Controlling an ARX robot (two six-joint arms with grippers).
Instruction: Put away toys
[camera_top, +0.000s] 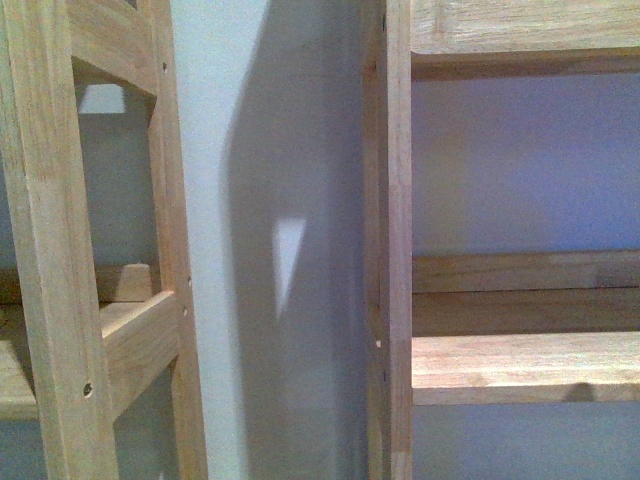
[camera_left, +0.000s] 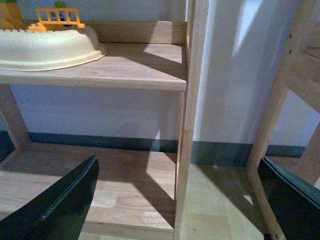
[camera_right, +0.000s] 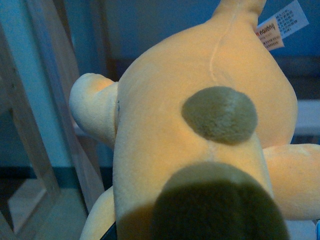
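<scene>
The orange-yellow plush animal (camera_right: 165, 135) fills the right wrist view, with brown nubs and a white hang tag (camera_right: 281, 24) at its far end. My right gripper is shut on the plush animal; its fingers are hidden behind the body. My left gripper (camera_left: 180, 200) is open and empty, its two black fingers (camera_left: 65, 205) wide apart, low in front of a wooden shelf unit's upright post (camera_left: 187, 125). Neither gripper shows in the front view.
Two wooden shelf units stand against a pale wall: one frame (camera_top: 60, 300) at the left, one with shelves (camera_top: 520, 365) at the right, with a gap between. A cream tub (camera_left: 47, 47) and an orange toy fence (camera_left: 59, 17) sit on a shelf (camera_left: 135, 70).
</scene>
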